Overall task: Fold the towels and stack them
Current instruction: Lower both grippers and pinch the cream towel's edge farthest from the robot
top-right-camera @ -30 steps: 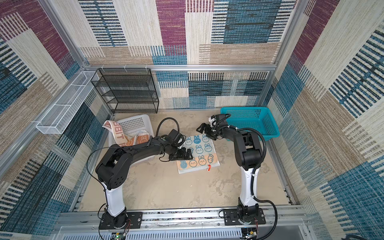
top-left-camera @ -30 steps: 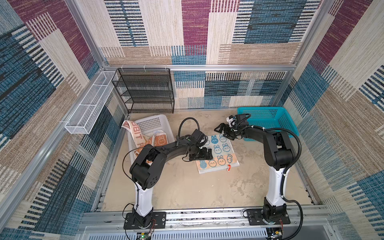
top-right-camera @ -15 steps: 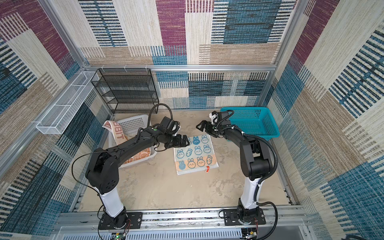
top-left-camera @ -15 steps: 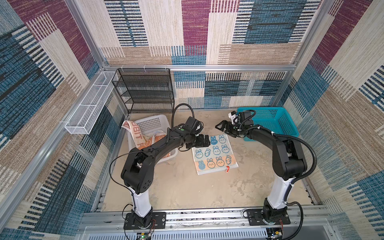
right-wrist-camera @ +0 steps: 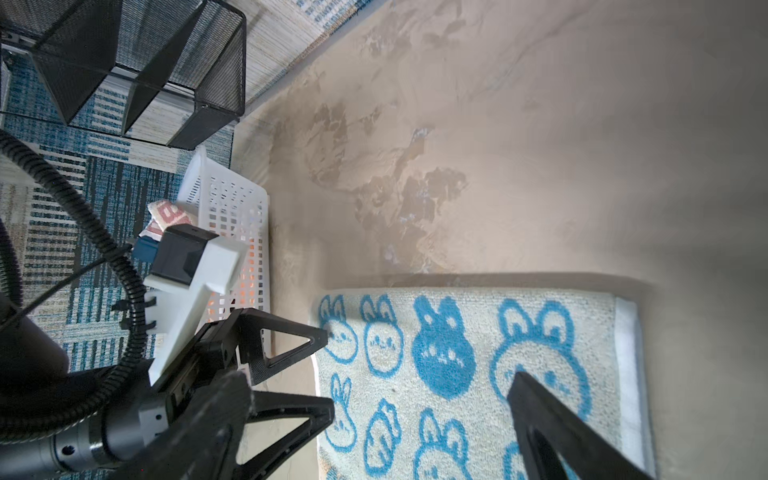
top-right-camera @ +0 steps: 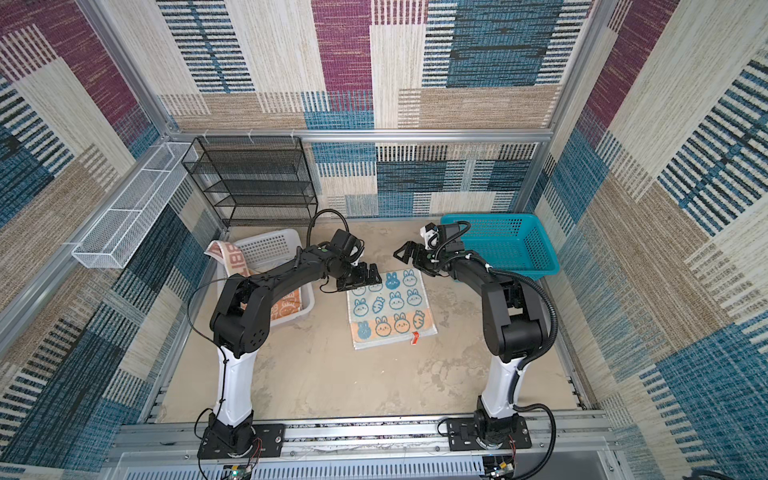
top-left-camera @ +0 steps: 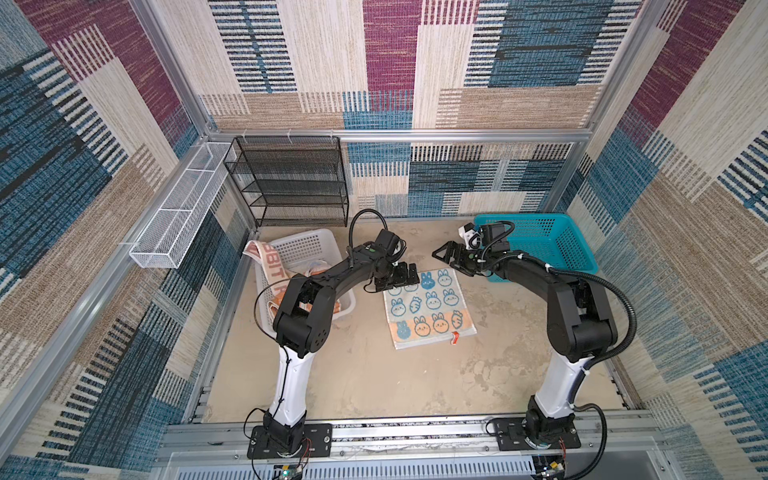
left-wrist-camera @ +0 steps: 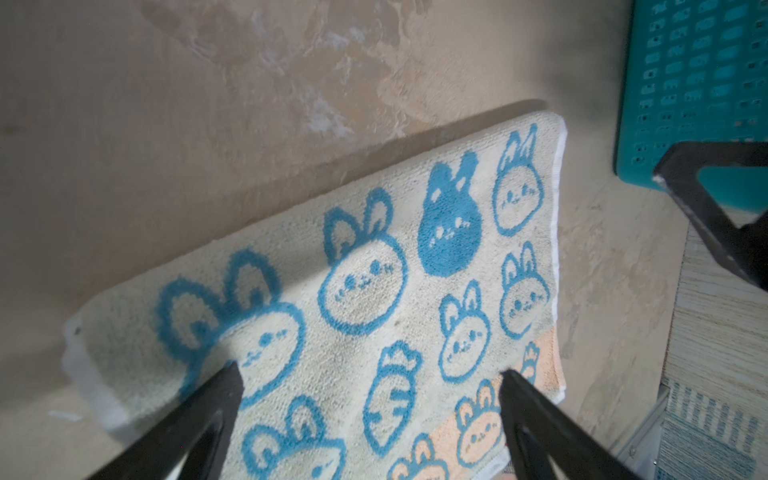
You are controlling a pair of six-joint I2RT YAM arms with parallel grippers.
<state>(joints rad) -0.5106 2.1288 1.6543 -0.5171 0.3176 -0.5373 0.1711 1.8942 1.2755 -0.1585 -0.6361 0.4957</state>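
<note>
Aluminium frame (top-left-camera: 415, 135) marks a robot lab cell

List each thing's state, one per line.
blue-rabbit towel, flat on the table, apparently folded.
lettered towel, unfolded, draped over the white basket's rim.
orange towel, inside the white basket, partly hidden.
teal basket, empty.
black shelf, empty.
left hand, open, holding nothing, above the blue-rabbit towel's far corner.
right hand, open, holding nothing.

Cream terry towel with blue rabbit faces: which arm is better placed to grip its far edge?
Likely left: the open left tool hangs over the towel's far left corner; the open right tool sits off the towel, near the teal plastic basket.
</note>
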